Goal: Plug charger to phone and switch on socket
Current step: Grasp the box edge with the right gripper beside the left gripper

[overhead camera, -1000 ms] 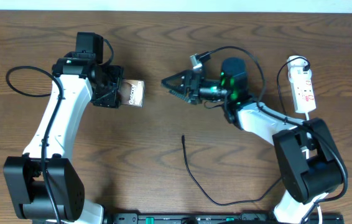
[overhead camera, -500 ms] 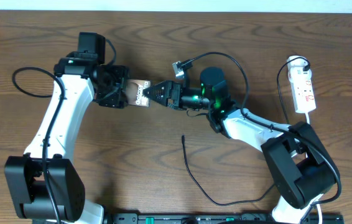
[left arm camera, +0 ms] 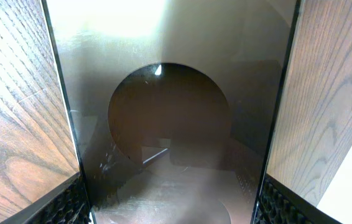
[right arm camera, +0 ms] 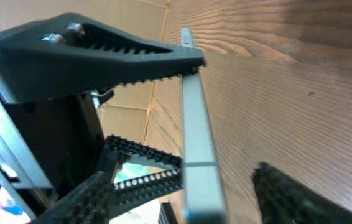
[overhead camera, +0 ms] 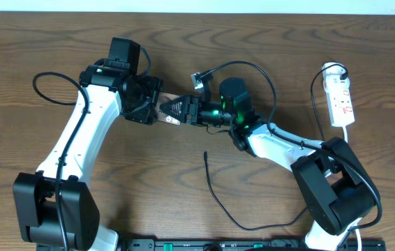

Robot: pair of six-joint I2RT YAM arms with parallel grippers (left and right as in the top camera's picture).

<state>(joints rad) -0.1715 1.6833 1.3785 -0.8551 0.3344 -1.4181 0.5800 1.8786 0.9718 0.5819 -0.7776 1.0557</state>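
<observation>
Near the middle of the surface (overhead camera: 30, 42), toward its far edge, found the phone (overhead camera: 165, 104) pinched across its width by the left tool (overhead camera: 152, 106). In the left wrist view, saw the middle of the frame filled by the glossy dark face of the phone (left arm camera: 176, 112), with the toothed pads (left arm camera: 70, 208) pressed on both its long sides.

Opposite, found the right tool (overhead camera: 173, 109) nose to nose with the left one, at the free end of the phone. In the right wrist view, saw the phone (right arm camera: 194, 137) edge-on as a thin grey slab between the fingers of the right tool (right arm camera: 229, 118), the upper finger (right arm camera: 101, 50) touching it, the lower finger's tip reaching it too with no wood visible between. Judged this tool as spread around the phone, not pinching it.

Nearer on the surface, noted the charger (overhead camera: 209, 183) lying loose, its plug tip (overhead camera: 205, 154) well apart from the phone and touched by no tool. At the far right, noted the socket (overhead camera: 341, 101), well apart from both tools.
</observation>
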